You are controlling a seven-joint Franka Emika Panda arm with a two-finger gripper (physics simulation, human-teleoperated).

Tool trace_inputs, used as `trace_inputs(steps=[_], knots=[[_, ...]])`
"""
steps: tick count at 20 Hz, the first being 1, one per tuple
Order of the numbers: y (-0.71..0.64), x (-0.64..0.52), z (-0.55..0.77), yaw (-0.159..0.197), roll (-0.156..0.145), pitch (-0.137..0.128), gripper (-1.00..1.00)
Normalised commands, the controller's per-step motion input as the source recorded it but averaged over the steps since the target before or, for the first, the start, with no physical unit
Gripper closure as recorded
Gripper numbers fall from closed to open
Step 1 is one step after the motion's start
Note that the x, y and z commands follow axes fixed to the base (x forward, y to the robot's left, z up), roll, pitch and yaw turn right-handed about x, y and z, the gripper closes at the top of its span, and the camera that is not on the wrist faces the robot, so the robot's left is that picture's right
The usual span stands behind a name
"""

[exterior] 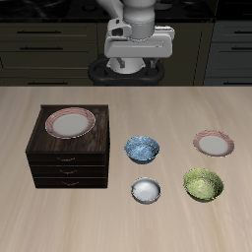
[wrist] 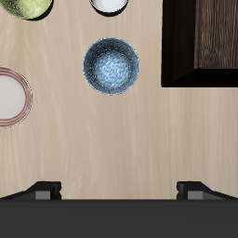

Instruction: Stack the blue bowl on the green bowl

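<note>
The blue bowl (exterior: 144,149) with a mottled blue-and-white glaze stands upright on the table near its middle; it also shows in the wrist view (wrist: 112,66). The green bowl (exterior: 203,184), speckled yellow-green, stands nearer the table's front edge; only part of it shows in the wrist view (wrist: 26,7). My gripper (exterior: 139,61) hangs high above the table's back, well away from both bowls. Its fingertips (wrist: 45,191) stand wide apart with nothing between them.
A dark wooden drawer cabinet (exterior: 69,148) carries a pink-rimmed plate (exterior: 70,122) on top. A second pink-rimmed plate (exterior: 213,144) lies behind the green bowl. A small white-grey bowl (exterior: 146,190) stands in front of the blue bowl.
</note>
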Motion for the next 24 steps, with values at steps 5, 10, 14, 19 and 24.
trace_inputs(steps=[5, 10, 14, 19, 24], knots=[[0.15, 0.08, 0.06, 0.011, 0.027, -0.021, -1.00], [0.13, 0.24, 0.12, 0.012, 0.022, -0.042, -1.00], [0.06, 0.23, 0.13, 0.008, 0.002, -0.026, -1.00], [0.09, 0.27, 0.08, 0.000, -0.008, -0.014, -1.00], [0.05, 0.28, 0.10, 0.000, -0.012, -0.037, -1.00]])
